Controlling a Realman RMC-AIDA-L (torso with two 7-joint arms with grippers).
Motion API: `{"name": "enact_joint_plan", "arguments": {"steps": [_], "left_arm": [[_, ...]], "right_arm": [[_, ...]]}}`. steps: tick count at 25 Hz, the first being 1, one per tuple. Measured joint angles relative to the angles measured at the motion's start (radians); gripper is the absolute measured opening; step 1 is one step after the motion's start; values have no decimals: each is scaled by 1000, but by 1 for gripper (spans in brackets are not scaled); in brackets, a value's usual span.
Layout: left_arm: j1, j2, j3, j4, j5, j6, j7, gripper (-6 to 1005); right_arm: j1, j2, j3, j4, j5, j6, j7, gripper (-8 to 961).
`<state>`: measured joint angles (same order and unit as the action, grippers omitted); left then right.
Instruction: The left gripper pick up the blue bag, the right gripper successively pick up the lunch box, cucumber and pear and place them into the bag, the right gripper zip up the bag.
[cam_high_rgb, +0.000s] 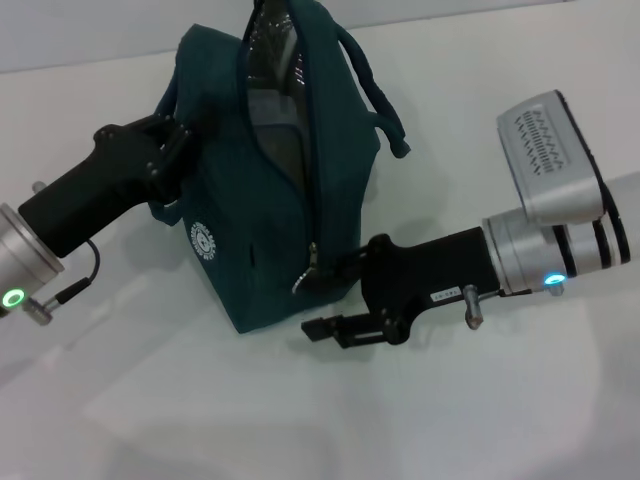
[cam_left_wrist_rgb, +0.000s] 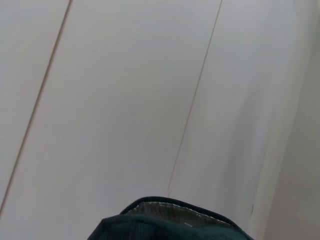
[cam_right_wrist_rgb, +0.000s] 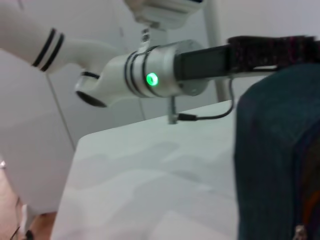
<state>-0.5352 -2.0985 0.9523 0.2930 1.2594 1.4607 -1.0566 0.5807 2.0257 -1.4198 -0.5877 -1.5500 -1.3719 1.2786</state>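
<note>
A: Around the jaws? What in the way?
B: The bag, with bare white counter (cam_high_rgb: 300, 420) beneath. Blue bag (cam_high_rgb: 265, 215) directly ahead of the right gripper (cam_high_rgb: 325, 290).
A: Arms?
B: Right gripper reaching in level, jaws at the zip's lower end; part open. Left gripper (cam_high_rgb: 175, 135) angled upward, pinching the bag's near handle.
A: Bag itself?
B: Upright between both jaws, zip open, silver lining visible.

White table (cam_high_rgb: 300, 420) lay smooth, matte, with faint soft shadows across it. In right wrist view, table's edge ran near pale wall panels (cam_right_wrist_rgb: 30, 125); thin dark seams crossed those panels. Left wrist view showed pale panelled surface (cam_left_wrist_rgb: 125, 90) with thin seams
</note>
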Motion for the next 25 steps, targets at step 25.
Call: {"name": "enact_joint_plan", "arguments": {"steps": [25], "left_arm": [[21, -4, 2, -38, -33, 12, 12, 70]], "right_arm": [[-32, -16, 73, -6, -19, -21, 19, 391]]}}
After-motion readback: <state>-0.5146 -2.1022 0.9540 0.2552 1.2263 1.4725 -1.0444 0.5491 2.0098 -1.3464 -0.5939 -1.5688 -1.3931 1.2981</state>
